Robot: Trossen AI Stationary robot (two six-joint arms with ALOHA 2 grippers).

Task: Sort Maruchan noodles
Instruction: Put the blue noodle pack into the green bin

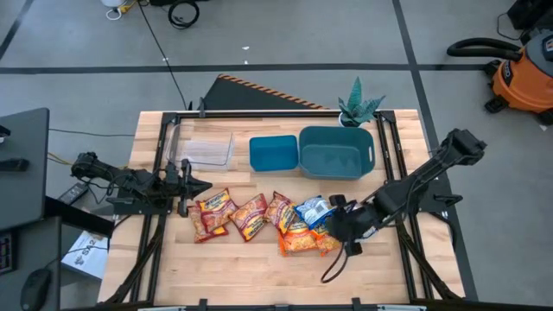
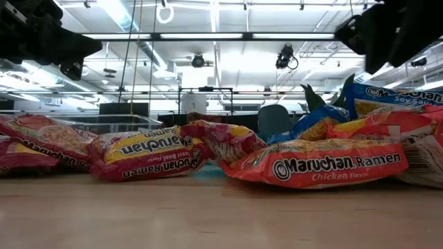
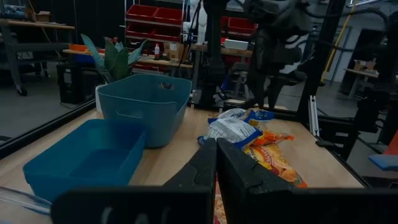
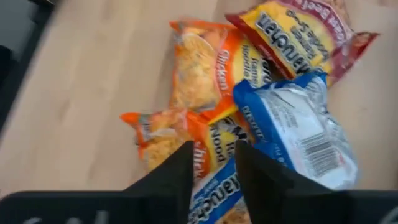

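The Maruchan noodles [image 1: 259, 220] lie in a loose, overlapping row on the wooden table. Red packets [image 1: 212, 214] are at its left end, orange ones [image 1: 298, 238] and a blue-and-white one [image 1: 313, 210] at its right. My right gripper [image 1: 343, 223] hangs open just above the right end. In the right wrist view its fingers [image 4: 211, 165] stand over the orange packets [image 4: 186, 81] and the blue-and-white packet [image 4: 298, 124]. The low view shows it [image 2: 387, 28] raised clear of the pile [image 2: 325, 162]. My left gripper [image 1: 197, 186] waits shut [image 3: 216, 158] by the row's left end.
A small teal bin [image 1: 274, 153] and a larger teal bin [image 1: 337, 151] stand behind the row near the far edge. A clear tray [image 1: 203, 149] sits to their left and a plant [image 1: 359, 108] at the far right corner. Bare wood [image 1: 259, 272] lies along the near edge.
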